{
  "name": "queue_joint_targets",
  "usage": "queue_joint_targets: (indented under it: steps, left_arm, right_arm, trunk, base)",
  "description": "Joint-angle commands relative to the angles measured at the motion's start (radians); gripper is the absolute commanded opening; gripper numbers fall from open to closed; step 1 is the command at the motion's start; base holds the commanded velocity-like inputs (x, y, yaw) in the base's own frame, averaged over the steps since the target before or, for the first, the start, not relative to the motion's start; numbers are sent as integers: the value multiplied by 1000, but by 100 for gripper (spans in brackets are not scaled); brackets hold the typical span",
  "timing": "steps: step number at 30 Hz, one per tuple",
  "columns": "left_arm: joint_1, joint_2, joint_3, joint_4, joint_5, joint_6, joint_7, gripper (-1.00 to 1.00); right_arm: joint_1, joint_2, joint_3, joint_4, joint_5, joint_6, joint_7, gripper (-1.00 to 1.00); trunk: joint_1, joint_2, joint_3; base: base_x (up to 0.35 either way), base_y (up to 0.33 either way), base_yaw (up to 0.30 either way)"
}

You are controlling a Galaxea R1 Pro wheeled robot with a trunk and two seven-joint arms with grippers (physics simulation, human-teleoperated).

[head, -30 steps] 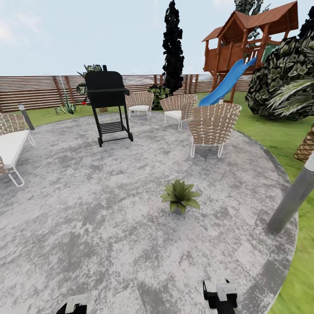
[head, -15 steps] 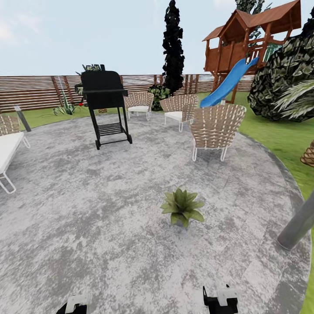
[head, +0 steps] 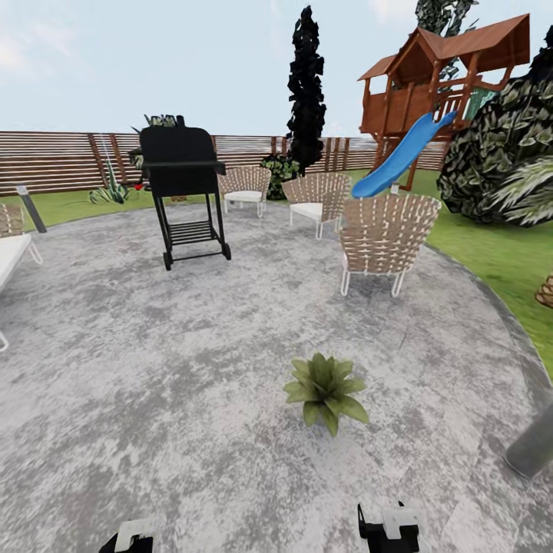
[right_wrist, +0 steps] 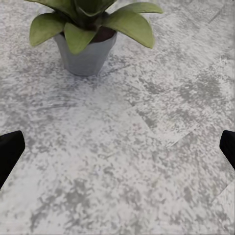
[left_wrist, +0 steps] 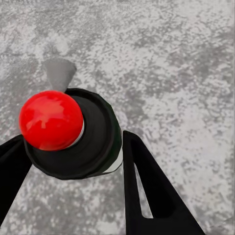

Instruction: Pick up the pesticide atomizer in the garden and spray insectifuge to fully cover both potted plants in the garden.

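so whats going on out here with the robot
It is on the round grey patio facing a small potted plant that sits a little ahead of it. The left gripper is closed around a dark round-bodied bottle with a red ball at its end. The right gripper is open and empty, pointed at the ground just short of the plant's grey pot.

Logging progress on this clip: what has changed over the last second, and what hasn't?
The whole view has shifted: the robot rolled forward, so the potted plant on the patio now sits lower and nearer, and the lamp post slid toward the right edge. Nothing on the ground moved. The left claw remains closed on the spray bottle; the right claw stays open.
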Motion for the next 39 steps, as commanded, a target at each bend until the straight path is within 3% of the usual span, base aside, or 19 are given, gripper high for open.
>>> queue_joint_targets:
  steps: [1,13,19,28,39]
  left_arm:
    - [-1,0,-8,0,9,-3,3,-100]
    - [-1,0,-8,0,9,-3,3,-100]
    - [-1,0,-8,0,9,-2,3,-100]
    - [-1,0,-8,-1,9,-2,3,-100]
    - [-1,0,-9,-1,9,-2,3,-100]
  right_arm:
    - [-1,0,3,1,9,0,-10,100]
    - [-1,0,3,0,9,1,-10,100]
    - [-1,-1,3,1,9,1,-10,100]
    - [-1,-1,3,1,9,1,-10,100]
    - [-1,1,3,1,9,2,-12,100]
  trunk:
    - [0,0,-1]
    - [0,0,-1]
    - [0,0,-1]
    - [0,0,-1]
    - [0,0,-1]
  base:
    - [337,0,0]
    - [337,0,-5]
    - [333,0,-249]
    - [46,0,-284]
    - [89,-57,-20]
